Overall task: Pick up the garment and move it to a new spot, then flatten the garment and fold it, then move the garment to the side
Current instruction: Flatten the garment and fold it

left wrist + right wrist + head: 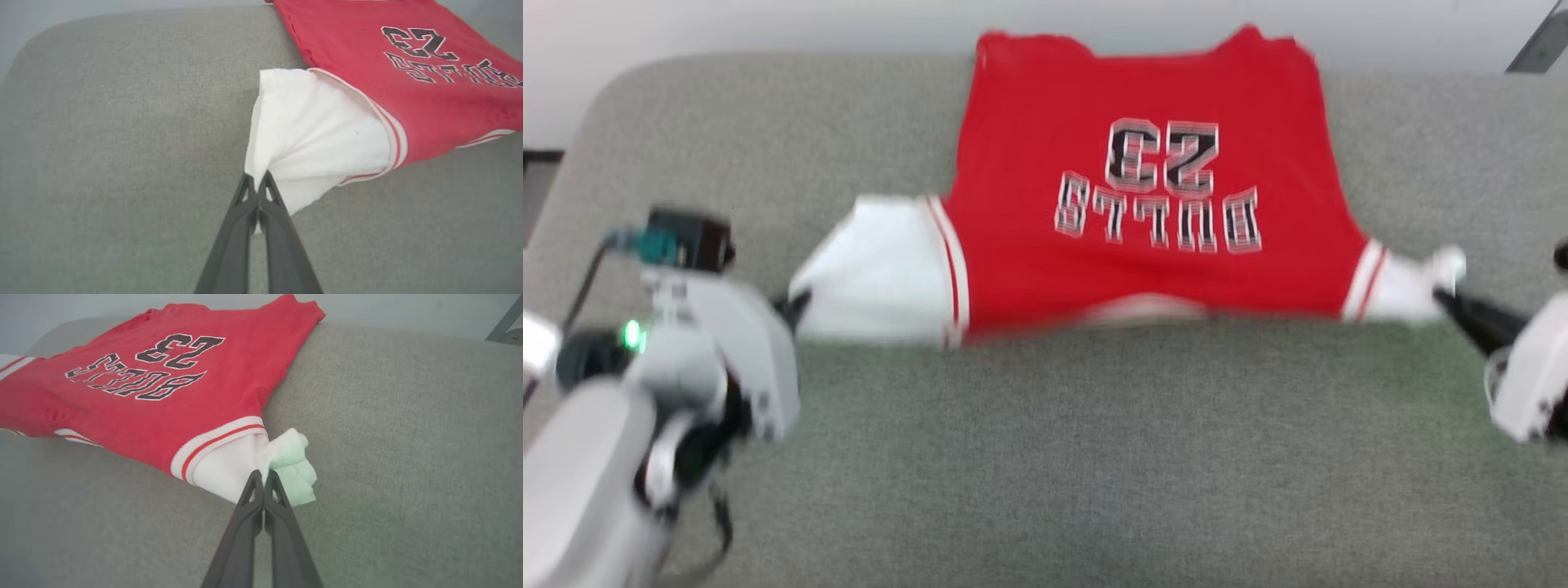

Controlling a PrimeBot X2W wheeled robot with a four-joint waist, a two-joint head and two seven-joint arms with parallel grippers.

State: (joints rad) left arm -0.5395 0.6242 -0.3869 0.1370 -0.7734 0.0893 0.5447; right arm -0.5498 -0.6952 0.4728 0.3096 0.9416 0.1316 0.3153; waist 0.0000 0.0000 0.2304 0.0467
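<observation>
The red jersey (1143, 204) lay spread front-up on a grey upholstered surface (1045, 457). Its collar edge faced the robot and its hem reached the far edge of the surface, where a pale wall (768, 24) began. From the head view the black, white-edged chest lettering, "BULLS" with "23", read upside down. The red body looked mostly flat, and a thin shadow ran under its near edge. Striped white-and-red trim marked each shoulder seam and the collar.

The left-side sleeve (882, 269) fanned out wide and white, drawn to a point at its outer near corner. The left gripper (256, 179) was clenched on that corner, its two dark fingers pressed together with cloth pinched between the tips. The right-side sleeve (229, 473) was gathered into a small crumpled wad beyond the trim. The right gripper (264, 477) was likewise clamped tight on that wad, fingers together.

The two grippers stood well apart, one at either side of the jersey, with the garment stretched between them. The head view was blurred.
</observation>
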